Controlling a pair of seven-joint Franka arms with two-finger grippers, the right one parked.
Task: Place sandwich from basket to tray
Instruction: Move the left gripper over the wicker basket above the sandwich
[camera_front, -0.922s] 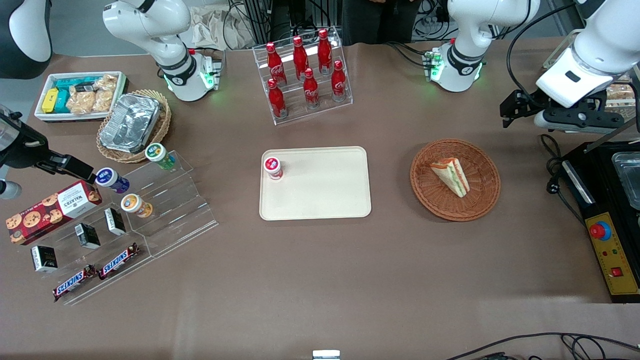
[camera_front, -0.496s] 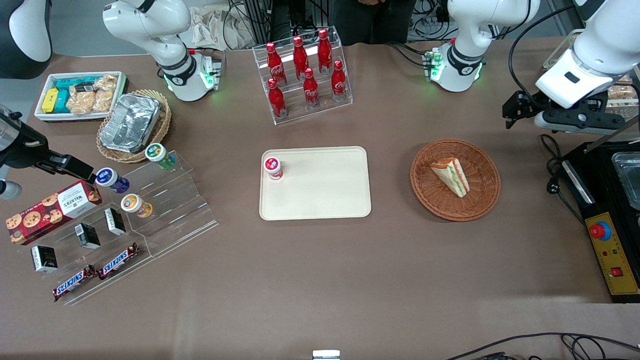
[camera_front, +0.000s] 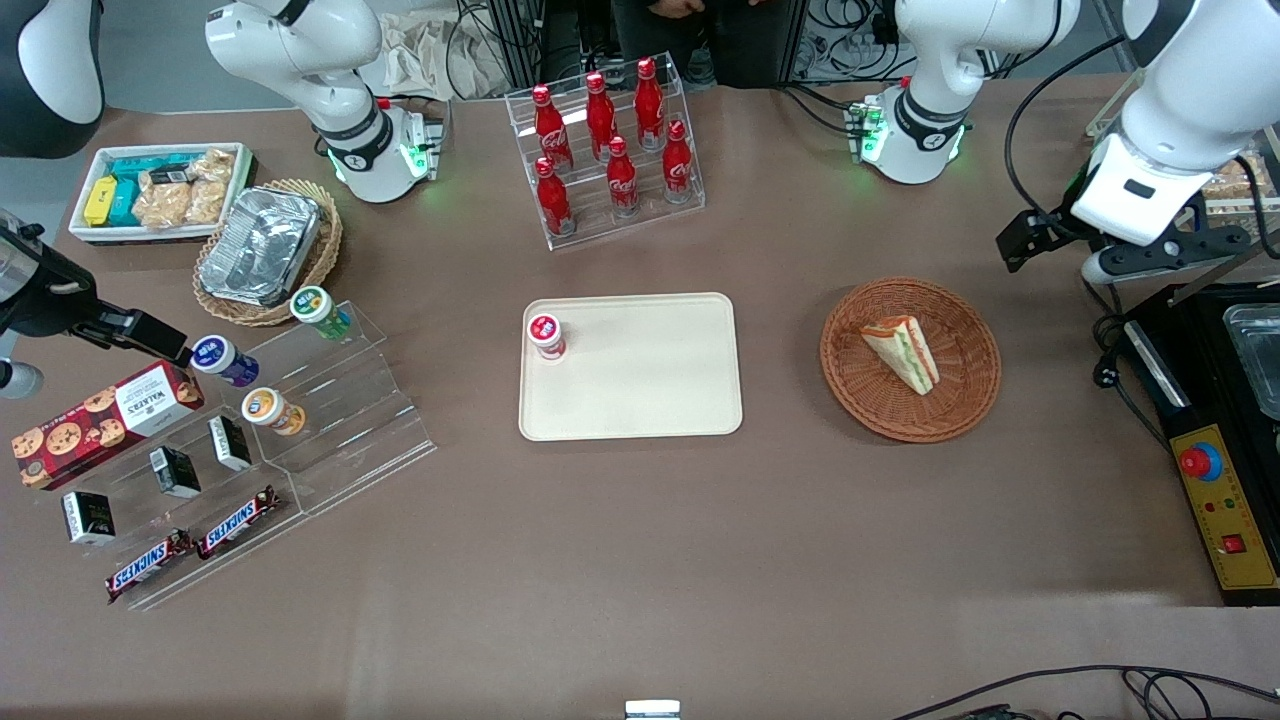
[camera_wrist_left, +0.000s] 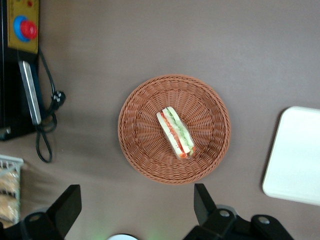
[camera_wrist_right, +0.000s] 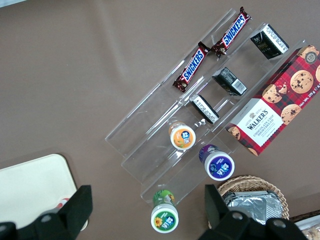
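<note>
The sandwich (camera_front: 902, 352) is a pale wedge with green, red and orange layers. It lies in the round reddish-brown wicker basket (camera_front: 870, 400). The cream tray (camera_front: 640, 385) lies flat in the middle of the table, beside the basket toward the parked arm's end. My left gripper (camera_front: 1150, 258) hangs high above the table, beside the basket toward the working arm's end, and is open and empty. In the left wrist view the sandwich (camera_wrist_left: 176, 132) sits in the basket (camera_wrist_left: 140, 150) ahead of my wide-open gripper (camera_wrist_left: 136, 207), and a corner of the tray (camera_wrist_left: 295, 155) shows.
A small red-capped bottle (camera_front: 545, 335) stands on a tray corner. A rack of red cola bottles (camera_front: 608, 150) stands farther from the front camera. A black control box with a red button (camera_front: 1215, 460) lies at the working arm's end. Snack displays (camera_front: 230, 450) lie at the parked arm's end.
My left gripper has turned a little and shifted slightly above the table near the basket. The sandwich, basket and tray have not moved.
</note>
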